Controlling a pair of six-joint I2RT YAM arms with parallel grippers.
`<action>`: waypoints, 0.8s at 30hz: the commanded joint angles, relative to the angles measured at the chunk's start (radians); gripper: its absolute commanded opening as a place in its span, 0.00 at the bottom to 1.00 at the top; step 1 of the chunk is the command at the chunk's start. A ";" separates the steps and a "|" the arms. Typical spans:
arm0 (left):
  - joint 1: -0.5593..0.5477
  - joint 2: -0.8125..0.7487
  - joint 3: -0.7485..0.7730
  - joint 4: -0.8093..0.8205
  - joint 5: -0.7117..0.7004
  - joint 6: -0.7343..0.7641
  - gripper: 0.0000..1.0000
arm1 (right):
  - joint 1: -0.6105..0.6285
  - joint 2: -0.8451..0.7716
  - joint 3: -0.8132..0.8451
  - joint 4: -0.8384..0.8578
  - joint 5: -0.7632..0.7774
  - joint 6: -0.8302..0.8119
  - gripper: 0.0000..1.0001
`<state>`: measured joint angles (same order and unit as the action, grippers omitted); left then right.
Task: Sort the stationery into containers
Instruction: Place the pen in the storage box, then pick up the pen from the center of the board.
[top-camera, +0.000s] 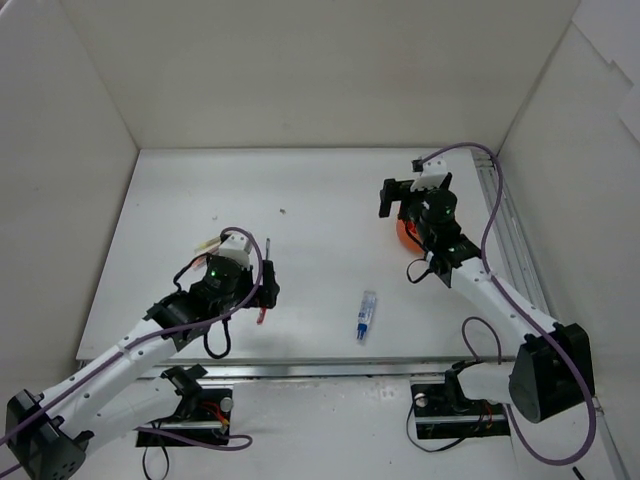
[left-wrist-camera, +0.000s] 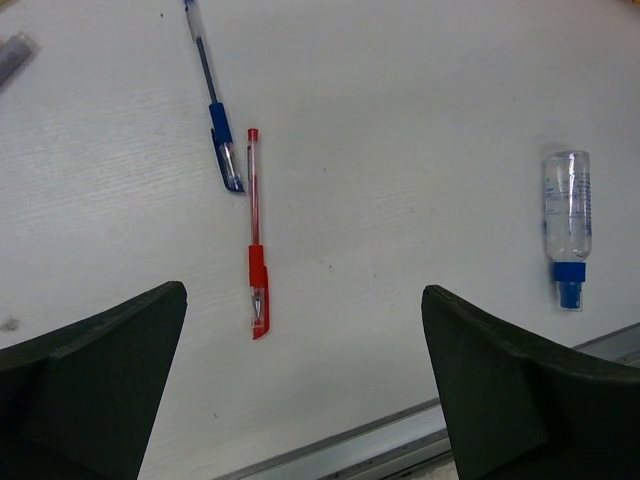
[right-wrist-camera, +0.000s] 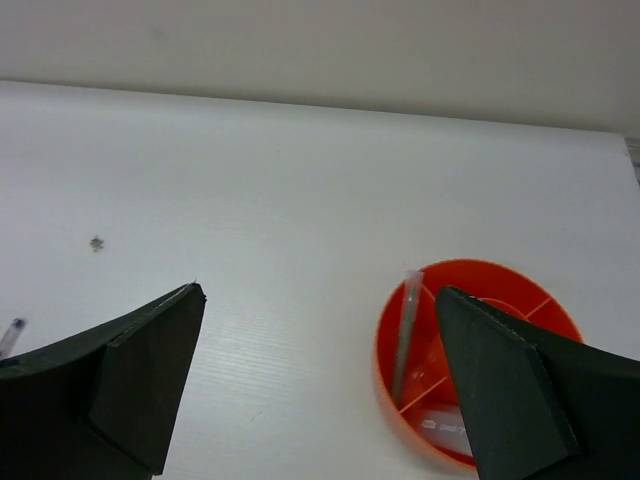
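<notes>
Partway done. The orange cup (right-wrist-camera: 384, 355) already holds a grey pen (right-wrist-camera: 405, 330), leaning upright against a divider. Something pale lies in the near compartment, can't tell what. Left on the table (left-wrist-camera: 420, 120): red pen (left-wrist-camera: 255, 240), blue pen (left-wrist-camera: 215, 115), clear blue-capped bottle (left-wrist-camera: 568, 220), and a grey piece (left-wrist-camera: 15, 55) cut off at the frame edge. Right gripper (right-wrist-camera: 320, 292) has jaws wide apart, empty, above the cup, which sits partly under its right finger. Left gripper (left-wrist-camera: 303, 295) has jaws apart, empty, hovering over the red pen, which lies between the fingers, nearer the left one, not touching.
</notes>
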<state>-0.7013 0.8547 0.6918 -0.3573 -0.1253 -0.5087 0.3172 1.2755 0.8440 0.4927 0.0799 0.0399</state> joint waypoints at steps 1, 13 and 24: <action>-0.004 0.035 0.015 -0.058 0.010 -0.125 1.00 | 0.039 -0.074 -0.008 -0.034 -0.032 0.031 0.98; -0.004 0.208 -0.066 0.090 0.093 -0.131 1.00 | 0.146 -0.113 -0.017 -0.177 -0.060 0.115 0.98; 0.029 0.241 -0.006 0.029 -0.058 -0.152 1.00 | 0.155 -0.169 -0.071 -0.161 -0.072 0.149 0.98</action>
<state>-0.6971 1.1408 0.5987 -0.3202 -0.0792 -0.6434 0.4660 1.1328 0.7593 0.2802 0.0181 0.1741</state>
